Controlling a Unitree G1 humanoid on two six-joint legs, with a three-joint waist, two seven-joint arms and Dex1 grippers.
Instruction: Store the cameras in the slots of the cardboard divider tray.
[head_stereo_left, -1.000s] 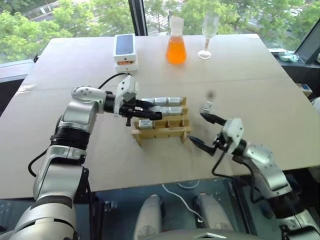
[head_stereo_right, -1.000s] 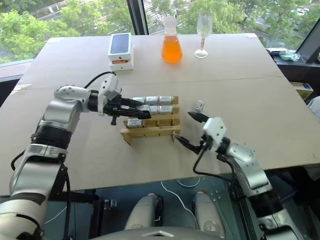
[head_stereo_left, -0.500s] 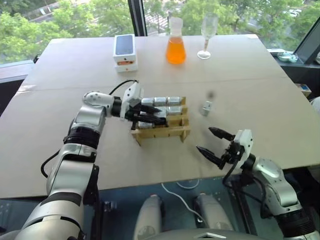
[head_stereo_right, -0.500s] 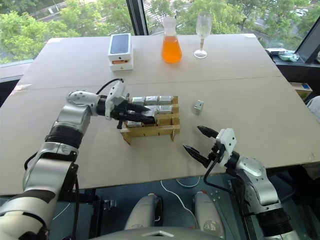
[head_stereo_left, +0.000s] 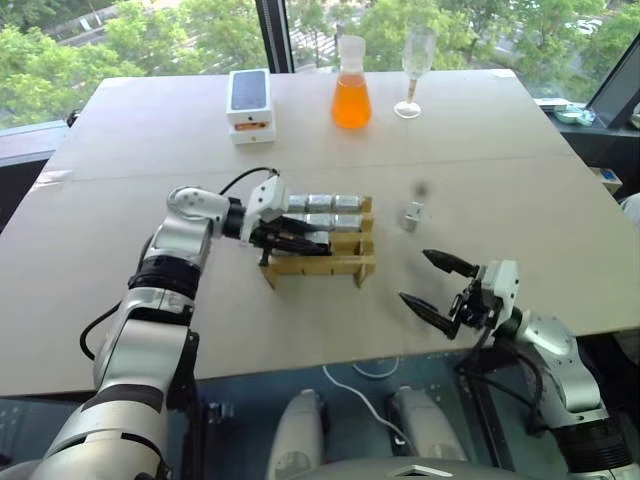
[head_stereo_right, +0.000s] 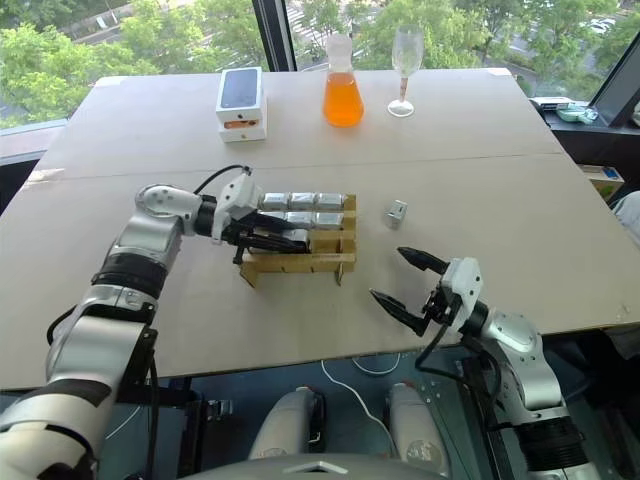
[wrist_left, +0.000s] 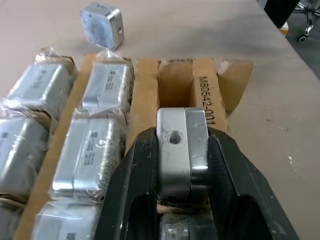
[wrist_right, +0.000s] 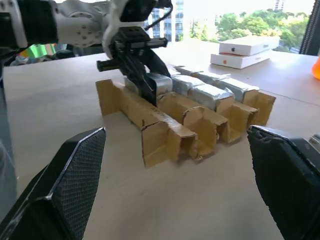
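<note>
Left wrist view: left hand clamps a camera by its flat sides, over the tray near wrapped ones. It looks rigid, smooth, likely slippery; side faces suit gripping. "M80542-001" is printed on cardboard. Right hand hangs spread, empty; a loose camera lies on the desk.

One loose camera lies right of the cardboard divider tray.

My tan counter in daylight, big windows w/ dark frame behind, green trees outside, floor below.
</note>
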